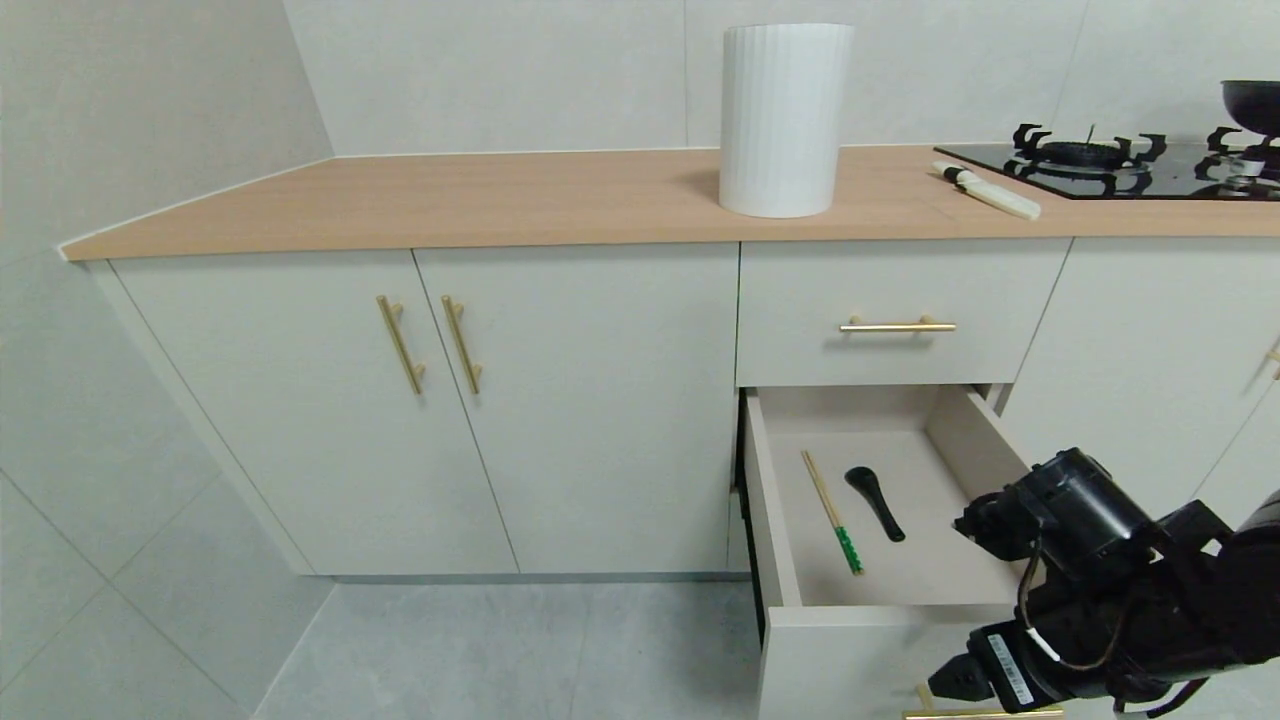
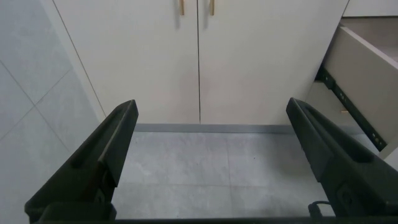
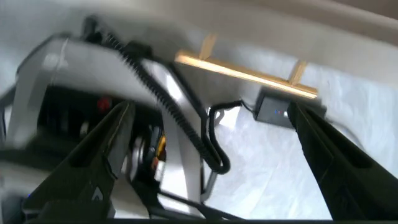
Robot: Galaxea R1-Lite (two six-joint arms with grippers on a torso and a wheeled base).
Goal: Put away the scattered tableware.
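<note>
Lower drawer (image 1: 772, 520) is pulled open w/ chopsticks (image 1: 832, 512) and a black spoon (image 1: 876, 502) lying side by side on its floor, not touching; a knife (image 1: 985, 190) lies on the countertop (image 1: 500, 200) by the stove (image 1: 1100, 165), w/ a white ribbed canister (image 1: 783, 120) further along. R gripper (image 3: 211, 112) is at the open drawer's front, fingers spread apart and holding nothing, gold drawer handle (image 3: 245, 73) just beyond them. L gripper (image 2: 211, 106) hangs low facing the cabinet doors (image 2: 199, 56) beside the drawer, fingers wide apart, also empty.
</note>
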